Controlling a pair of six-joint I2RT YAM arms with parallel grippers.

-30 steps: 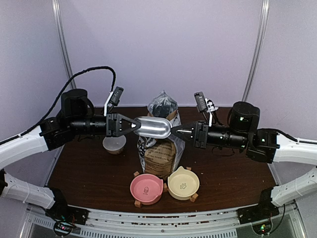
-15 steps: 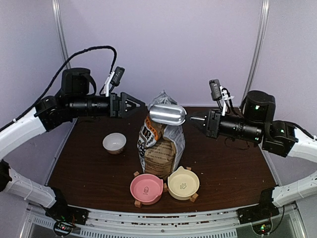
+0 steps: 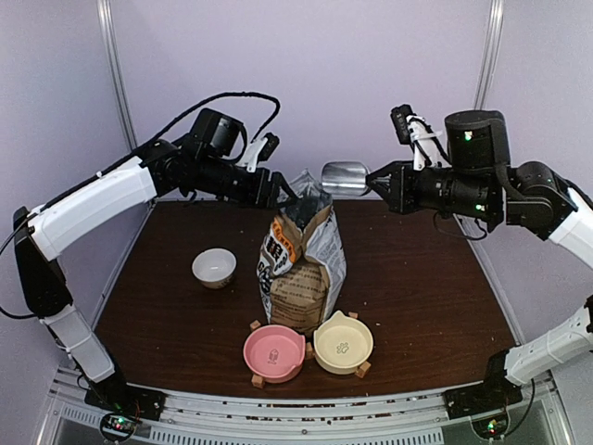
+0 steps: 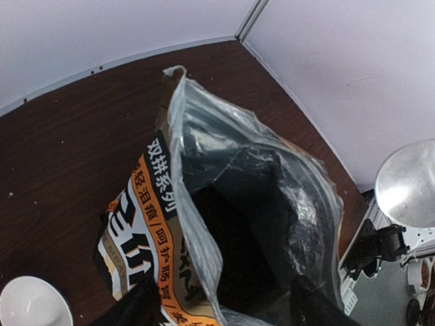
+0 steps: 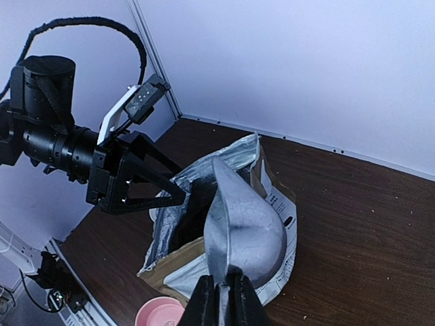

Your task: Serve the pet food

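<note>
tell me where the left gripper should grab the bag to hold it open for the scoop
Grip the bag by the left edge of its open mouth, coming down from above on that side. It stands upright and that thin foil edge sticks up free, so the open left gripper can probably straddle it.

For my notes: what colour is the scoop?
The scoop is shiny silver, shown best in the right wrist view.

White shells and black cylindrical joints make up the left arm (image 3: pixel 93 199) and right arm (image 3: pixel 519 190). A black braided cable (image 3: pixel 213 95) arcs over the left, whose black tool (image 3: pixel 285 195) has triangular framing. Green lights (image 3: pixel 466 136) dot the right.
</note>
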